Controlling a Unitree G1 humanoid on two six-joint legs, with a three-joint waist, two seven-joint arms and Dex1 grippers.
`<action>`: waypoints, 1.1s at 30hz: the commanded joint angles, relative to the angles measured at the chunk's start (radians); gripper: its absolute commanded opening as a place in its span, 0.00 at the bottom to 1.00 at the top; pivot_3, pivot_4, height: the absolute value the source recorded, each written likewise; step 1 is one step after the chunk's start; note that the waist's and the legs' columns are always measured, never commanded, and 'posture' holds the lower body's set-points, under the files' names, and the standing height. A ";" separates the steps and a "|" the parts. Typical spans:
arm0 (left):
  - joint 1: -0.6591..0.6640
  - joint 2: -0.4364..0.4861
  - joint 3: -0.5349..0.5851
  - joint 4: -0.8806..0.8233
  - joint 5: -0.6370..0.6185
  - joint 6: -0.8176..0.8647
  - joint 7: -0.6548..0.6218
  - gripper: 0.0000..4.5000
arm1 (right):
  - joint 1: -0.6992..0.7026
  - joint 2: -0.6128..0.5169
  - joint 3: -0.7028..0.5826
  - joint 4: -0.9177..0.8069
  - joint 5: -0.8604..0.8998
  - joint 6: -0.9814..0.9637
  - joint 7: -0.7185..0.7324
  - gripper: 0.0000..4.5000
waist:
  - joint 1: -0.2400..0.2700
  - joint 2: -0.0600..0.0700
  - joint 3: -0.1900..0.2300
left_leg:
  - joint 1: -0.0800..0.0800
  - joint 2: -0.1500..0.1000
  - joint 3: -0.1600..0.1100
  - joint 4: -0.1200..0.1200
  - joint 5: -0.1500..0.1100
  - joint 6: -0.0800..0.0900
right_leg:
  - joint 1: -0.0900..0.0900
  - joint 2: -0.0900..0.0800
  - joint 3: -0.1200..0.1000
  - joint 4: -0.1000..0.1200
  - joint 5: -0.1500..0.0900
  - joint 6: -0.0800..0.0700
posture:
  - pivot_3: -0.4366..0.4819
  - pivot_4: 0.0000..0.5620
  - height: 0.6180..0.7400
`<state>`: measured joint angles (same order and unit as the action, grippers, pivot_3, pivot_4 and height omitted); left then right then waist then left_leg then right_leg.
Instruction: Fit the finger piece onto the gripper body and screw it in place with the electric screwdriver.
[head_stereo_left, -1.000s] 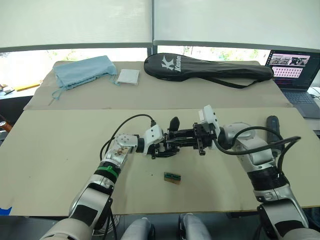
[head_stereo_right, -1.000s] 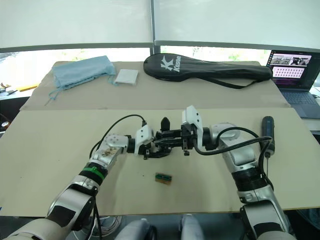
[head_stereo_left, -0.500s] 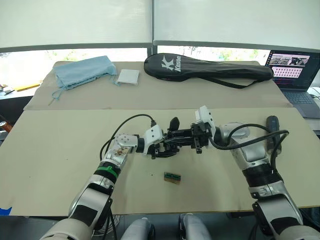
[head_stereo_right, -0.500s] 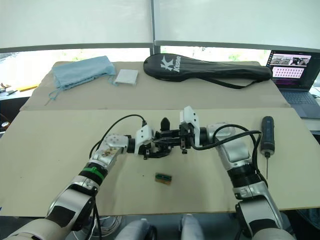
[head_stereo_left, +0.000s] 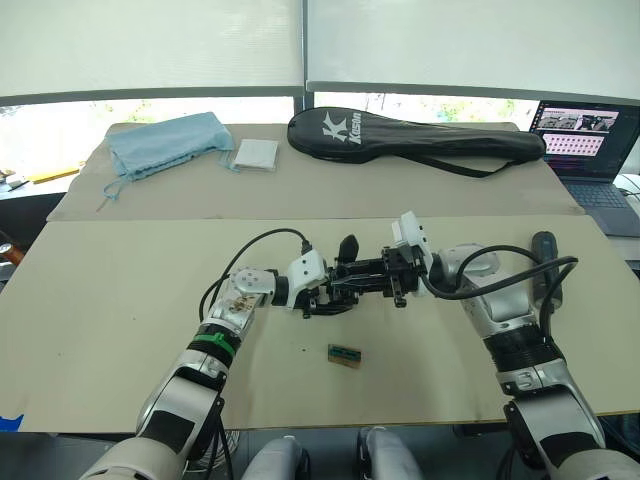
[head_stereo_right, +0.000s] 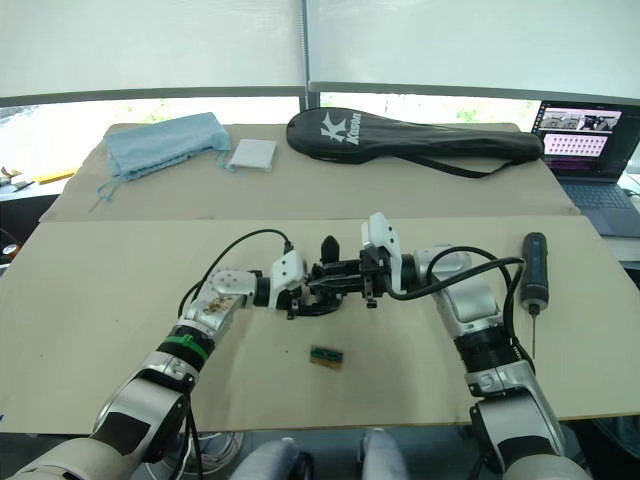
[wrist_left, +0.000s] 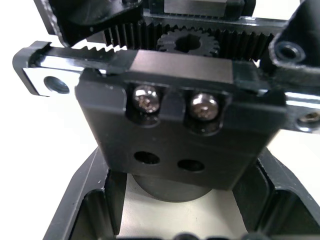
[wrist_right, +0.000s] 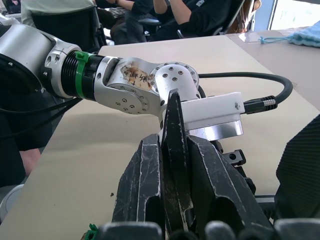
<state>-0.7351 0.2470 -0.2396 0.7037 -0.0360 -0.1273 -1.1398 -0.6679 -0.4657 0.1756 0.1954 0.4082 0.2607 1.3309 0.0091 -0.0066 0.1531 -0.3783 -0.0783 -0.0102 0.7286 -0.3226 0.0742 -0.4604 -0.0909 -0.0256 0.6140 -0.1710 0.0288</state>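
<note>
Both silver-and-black jointed arms reach inward over the middle of the worktop, forearms angled toward each other, their wrists almost meeting. The left end effector (head_stereo_left: 322, 297) grips the small black blocky gripper body (wrist_left: 175, 130). The right end effector (head_stereo_left: 385, 280) pinches the black tapered finger piece (wrist_right: 175, 150) between its fingers (wrist_right: 142, 185).

A big table (head_stereo_left: 120, 300) with a tan cover holds a thick black pen-shaped screwdriver (head_stereo_right: 536, 265), a tiny green-topped block (head_stereo_left: 344, 354) (near the front edge), and a long black racket bag (head_stereo_left: 415, 134).
</note>
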 joint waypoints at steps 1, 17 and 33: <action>-0.003 0.010 -0.001 -0.043 -0.002 -0.002 -0.009 0.52 | 0.012 -0.011 0.005 0.023 -0.020 0.027 -0.002 0.07 | 0.000 0.000 0.000 | 0.000 0.000 0.000 0.000 0.000 0.000 | 0.000 0.000 0.000 0.000 0.000 0.000 | 0.48 0.27 0.97; -0.002 0.013 -0.001 -0.053 -0.006 0.003 -0.013 0.52 | -0.004 -0.019 0.031 0.087 -0.035 0.103 0.019 0.07 | -0.001 0.000 0.000 | 0.001 0.000 0.000 0.000 0.000 0.000 | 0.001 -0.001 0.000 0.000 0.000 0.000 | 0.48 0.27 0.97; 0.016 0.024 -0.002 -0.088 -0.005 0.015 -0.012 0.52 | -0.014 -0.056 0.147 0.207 -0.136 0.112 0.062 0.07 | -0.005 0.002 -0.004 | 0.005 0.001 0.000 -0.001 0.000 0.000 | 0.003 -0.002 0.002 0.000 0.000 0.000 | 0.48 0.27 0.97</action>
<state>-0.7166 0.2587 -0.2436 0.6702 -0.0285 -0.1025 -1.1273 -0.7326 -0.4833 0.2212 0.3137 0.4092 0.3212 1.3869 0.0039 -0.0047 0.1489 -0.3735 -0.0776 -0.0100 0.7278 -0.3228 0.0742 -0.4573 -0.0929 -0.0232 0.6141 -0.1711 0.0288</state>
